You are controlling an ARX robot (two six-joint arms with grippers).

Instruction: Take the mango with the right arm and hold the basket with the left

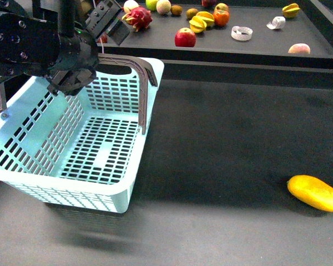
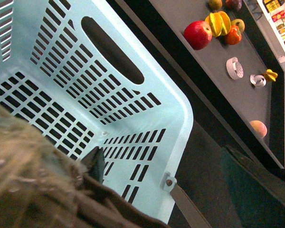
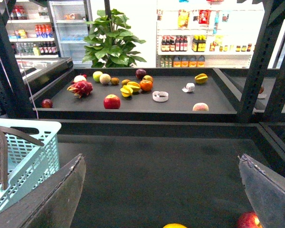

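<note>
The pale aqua basket [image 1: 39, 166] stands at the left of the dark table, its grey-brown handle [image 1: 144, 83] raised. My left gripper [image 1: 72, 83] is open over the back of the basket, by its raised handle. In the left wrist view the rim corner [image 2: 180, 142] lies between its fingers [image 2: 96, 164], with a blurred brown mass close in front. The yellow-orange mango [image 1: 315, 193] lies on the table at the front right. My right gripper [image 3: 161, 159] is open and empty above the table. Only the mango's top [image 3: 175, 225] shows below the gripper. The right gripper is out of the front view.
A raised shelf [image 1: 250, 47] at the back holds a red apple [image 1: 185, 37], starfruits [image 1: 201, 22], a dragon fruit [image 1: 137, 18], a peach [image 1: 299, 49] and tape rolls [image 1: 242, 33]. A red fruit [image 3: 249, 221] lies near my right finger.
</note>
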